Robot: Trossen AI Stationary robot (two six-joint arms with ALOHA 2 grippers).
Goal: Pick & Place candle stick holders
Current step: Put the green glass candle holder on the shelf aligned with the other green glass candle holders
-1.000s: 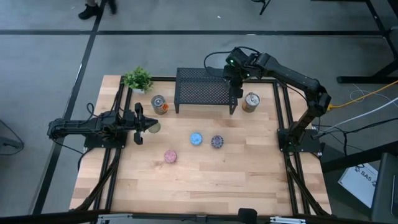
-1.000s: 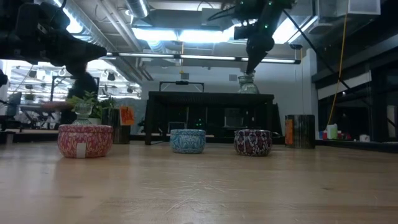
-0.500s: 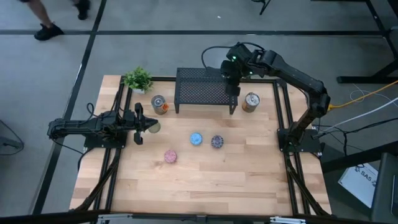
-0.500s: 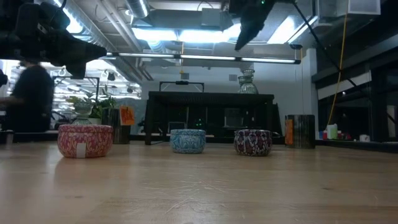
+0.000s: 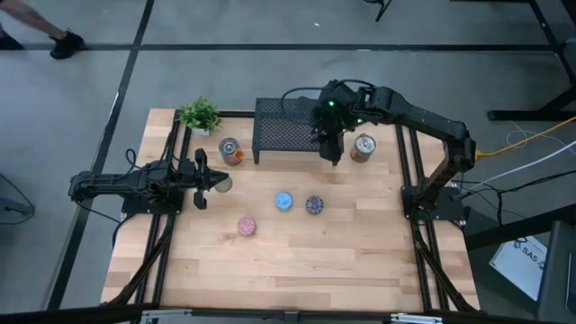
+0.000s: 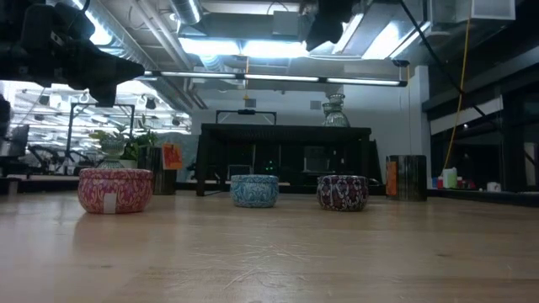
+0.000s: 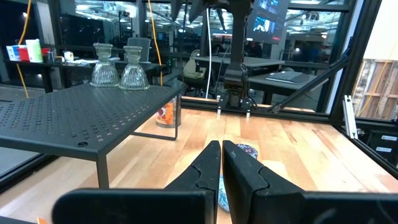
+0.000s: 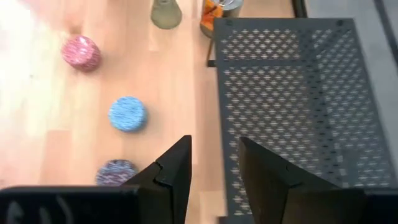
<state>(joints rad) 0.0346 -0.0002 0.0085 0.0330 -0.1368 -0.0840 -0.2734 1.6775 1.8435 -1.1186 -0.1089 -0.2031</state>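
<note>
My right end effector (image 5: 329, 135) hangs with its fingers spread and empty above the near right part of the black perforated metal stand (image 5: 288, 133). On that stand, 2 clear glass candle stick holders (image 7: 118, 67) stand side by side near its far right corner as my left wrist camera sees them; only 1 (image 6: 335, 112) shows plainly in the low view.

The step in hand, as I judge it, is to go for the next holder. To do it well I should keep my fingers wide, come down straight over the chosen holder so that its rim sits evenly between them, and close only when centred; the round tins could skid on the wooden bench (image 5: 342, 243) if nudged from one side.

From my right wrist, the purple patterned round tin (image 8: 117, 172) lies nearest, just beside my fingers; the blue patterned round tin (image 8: 128, 113) is farther off, and the pink patterned round tin (image 8: 81, 51) farther still. All 3 sit on the bench in front of the stand. The silver-and-orange cylindrical holder (image 5: 364, 147) stands just to the right of my end effector; its twin (image 5: 230, 150) is by the stand's left end.

My left end effector (image 7: 221, 163) has its fingers pressed together on nothing, waiting at the bench's left side close to a greenish glass holder (image 5: 221, 184).
</note>
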